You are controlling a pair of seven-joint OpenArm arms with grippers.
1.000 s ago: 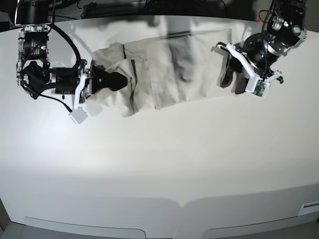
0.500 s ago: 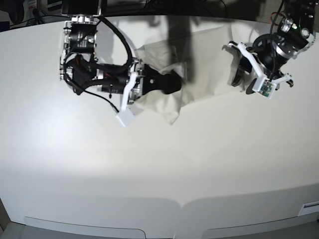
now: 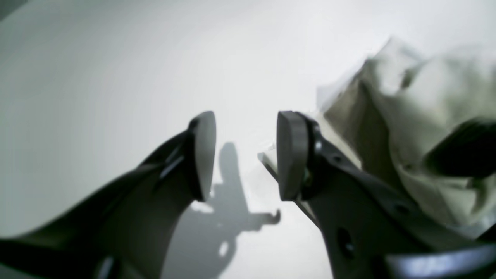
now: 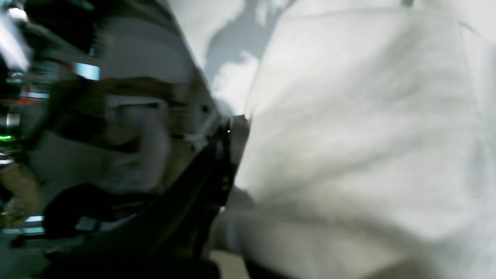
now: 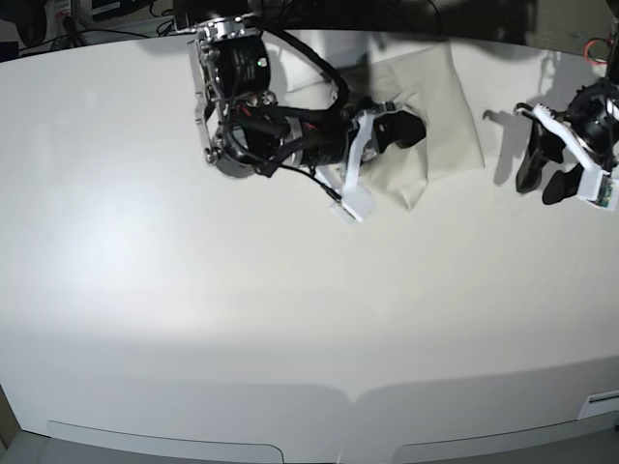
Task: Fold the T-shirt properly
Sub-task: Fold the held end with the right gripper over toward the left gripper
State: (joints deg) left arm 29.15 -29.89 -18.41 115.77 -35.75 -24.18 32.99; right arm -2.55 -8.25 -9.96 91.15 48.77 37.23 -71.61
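Observation:
The off-white T-shirt (image 5: 443, 106) lies bunched and doubled over at the back of the table, right of centre. My right gripper (image 5: 406, 129) reaches in from the left and is shut on a fold of it. In the right wrist view the cloth (image 4: 348, 135) fills the right side, pinched at the dark fingers (image 4: 226, 155). My left gripper (image 5: 540, 176) hovers over bare table to the right of the shirt, open and holding nothing. The left wrist view shows its pads (image 3: 288, 155) well apart, with the shirt (image 3: 418, 116) beyond them on the right.
The white table (image 5: 290, 319) runs to its dark back edge just behind the shirt. Cables and equipment (image 5: 106, 12) sit behind that edge. The right arm's bulky body (image 5: 242, 106) lies left of the shirt. A small label (image 5: 602, 401) sits at the front right corner.
My right gripper has carried the shirt's left end far to the right, folding the spread cloth over onto itself. My left gripper has drawn off to the right, clear of the shirt.

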